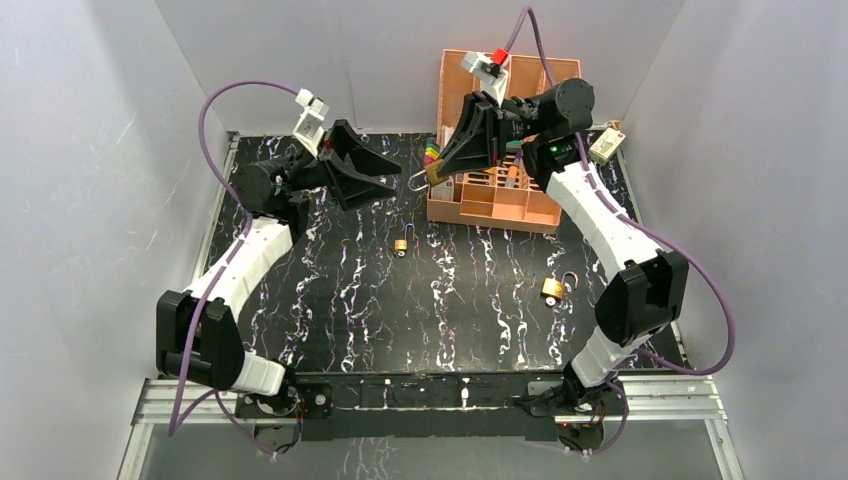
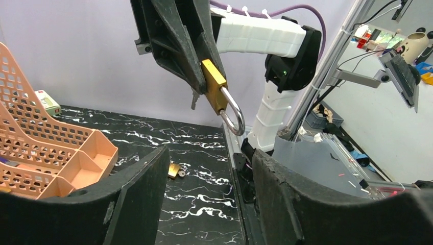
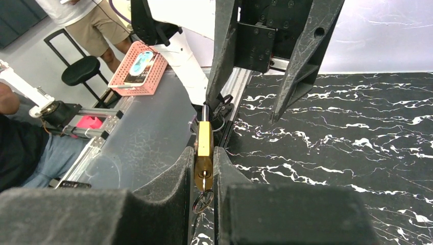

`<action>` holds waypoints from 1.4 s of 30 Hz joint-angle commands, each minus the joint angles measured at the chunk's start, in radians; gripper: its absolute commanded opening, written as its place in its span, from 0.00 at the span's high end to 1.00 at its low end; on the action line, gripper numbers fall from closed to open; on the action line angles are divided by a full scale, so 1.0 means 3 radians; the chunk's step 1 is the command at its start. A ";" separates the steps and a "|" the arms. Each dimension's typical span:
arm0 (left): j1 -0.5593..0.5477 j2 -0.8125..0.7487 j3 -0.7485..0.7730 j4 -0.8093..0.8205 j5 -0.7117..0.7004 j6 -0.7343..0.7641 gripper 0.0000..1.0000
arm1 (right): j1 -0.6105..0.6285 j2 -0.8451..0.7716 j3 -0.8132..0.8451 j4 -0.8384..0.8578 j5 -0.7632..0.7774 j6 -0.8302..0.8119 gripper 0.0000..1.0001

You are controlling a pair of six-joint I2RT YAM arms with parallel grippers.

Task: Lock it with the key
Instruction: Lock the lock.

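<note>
A black, white-veined table (image 1: 330, 300) sits between plain grey walls, with an orange compartment tray (image 1: 495, 210) at its far edge. Just in front of the tray's left corner, the right gripper (image 3: 205, 155) hangs above the table with its fingers clamped on the flat sides of a brass padlock (image 2: 214, 87). The shackle (image 2: 233, 115) points toward the left arm. A key (image 3: 203, 179) sits in the lock's keyway, and its ring (image 3: 202, 201) dangles below. The left gripper (image 2: 210, 163) faces the padlock from close by, its jaws spread apart with nothing between them and not touching the lock. Two more small padlocks lie on the table, one near the middle (image 1: 400, 246) and one toward the right (image 1: 553, 290).
</note>
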 commanded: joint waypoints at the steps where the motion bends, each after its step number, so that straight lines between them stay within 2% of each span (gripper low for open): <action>1: -0.0048 -0.0036 0.0181 0.0171 0.0030 -0.0002 0.43 | 0.0033 0.0040 0.0068 0.0347 -0.0015 0.0184 1.00; 4: -0.0129 0.0004 0.0230 0.0240 0.0029 -0.0074 0.47 | 0.0035 0.0071 0.0068 0.0371 0.0038 0.0183 1.00; 7: -0.0211 0.0049 0.0282 0.0318 0.0023 -0.0162 0.57 | 0.0038 0.0097 0.0086 0.0356 0.0115 0.0154 1.00; 12: -0.0269 0.0074 0.0262 0.0331 -0.0037 -0.0181 0.62 | 0.0037 0.0092 0.0150 0.0045 0.0224 -0.0108 1.00; 19: -0.0274 0.0102 0.0233 0.0331 -0.0116 -0.0182 0.70 | 0.0038 0.0073 0.0194 -0.0071 0.0249 -0.0200 1.00; 23: -0.0271 0.0108 0.0213 0.0330 -0.0138 -0.0172 0.67 | 0.0038 0.0058 0.0210 -0.0137 0.0256 -0.0259 1.00; 25: -0.0269 0.0105 0.0200 0.0323 -0.0131 -0.0157 0.57 | 0.0034 0.0053 0.0228 -0.0203 0.0258 -0.0301 1.00; 27: -0.0269 0.0100 0.0186 0.0313 -0.0121 -0.0140 0.54 | 0.0030 0.0048 0.0244 -0.0249 0.0259 -0.0332 1.00; 38: -0.0182 -0.0005 0.0079 0.0215 -0.0033 -0.0066 0.54 | 0.0003 0.0031 0.0257 -0.0290 0.0233 -0.0353 1.00; 39: -0.0175 -0.0016 0.0074 0.0206 -0.0033 -0.0061 0.56 | 0.0002 0.0032 0.0257 -0.0294 0.0229 -0.0353 1.00; 42: -0.0169 -0.0008 0.0090 0.0198 -0.0037 -0.0062 0.72 | 0.0003 0.0037 0.0252 -0.0294 0.0227 -0.0356 1.00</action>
